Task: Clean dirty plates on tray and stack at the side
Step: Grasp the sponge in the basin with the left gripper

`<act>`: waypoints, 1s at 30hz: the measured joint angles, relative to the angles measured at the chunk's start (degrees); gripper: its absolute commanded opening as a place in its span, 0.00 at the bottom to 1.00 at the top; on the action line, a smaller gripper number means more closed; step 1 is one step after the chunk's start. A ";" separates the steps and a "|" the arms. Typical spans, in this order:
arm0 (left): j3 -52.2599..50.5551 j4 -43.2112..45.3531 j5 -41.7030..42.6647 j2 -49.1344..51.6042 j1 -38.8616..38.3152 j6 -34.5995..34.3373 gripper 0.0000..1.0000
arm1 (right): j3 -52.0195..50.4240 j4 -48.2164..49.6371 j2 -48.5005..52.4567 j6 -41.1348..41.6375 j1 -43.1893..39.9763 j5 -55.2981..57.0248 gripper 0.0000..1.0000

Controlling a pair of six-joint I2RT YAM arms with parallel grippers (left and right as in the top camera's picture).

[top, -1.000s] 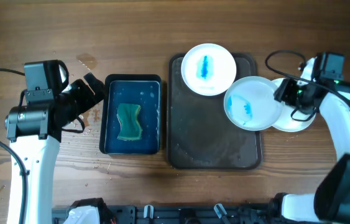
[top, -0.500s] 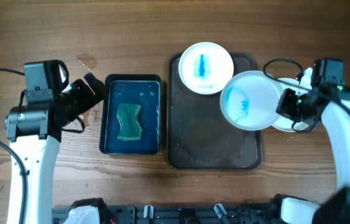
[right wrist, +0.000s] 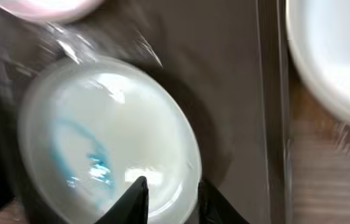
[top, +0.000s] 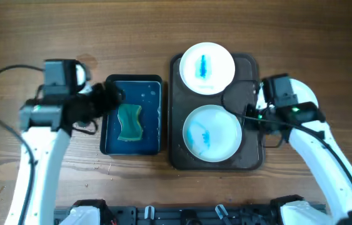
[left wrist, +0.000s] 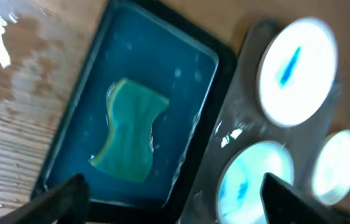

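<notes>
Two white plates smeared with blue lie on the dark tray (top: 182, 156): one at the back (top: 208, 67), one at the front (top: 212, 133). My right gripper (top: 249, 119) is opening at the front plate's right rim; in the right wrist view its fingers (right wrist: 173, 200) straddle that rim (right wrist: 100, 143). My left gripper (top: 112, 97) is wide open and empty over the left part of the blue water basin (top: 149, 94), above the green sponge (top: 129, 122). The left wrist view shows the sponge (left wrist: 128, 138) and both dirty plates (left wrist: 296, 71) (left wrist: 249, 183) between the spread fingers (left wrist: 175, 202).
A clean white plate (right wrist: 339, 56) sits on the wooden table just right of the tray, mostly under my right arm in the overhead view. Water drops wet the wood left of the basin (left wrist: 7, 43).
My right gripper carried the dirty plate from the tray's right edge leftward and down onto the tray's front. My left arm swung right, over the basin.
</notes>
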 measured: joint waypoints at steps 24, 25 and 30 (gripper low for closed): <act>-2.16 12.90 -11.04 29.38 -14.05 -3.43 0.41 | 4.72 -5.75 -2.32 -1.84 -3.15 -0.76 0.29; -3.72 14.69 -11.28 29.77 -14.43 -3.43 0.32 | 4.26 -5.53 -1.55 -2.23 -3.15 -1.46 0.29; -7.19 18.99 -13.81 31.78 -14.91 -2.84 0.07 | -0.46 -0.33 4.09 -3.30 -3.15 -3.34 0.30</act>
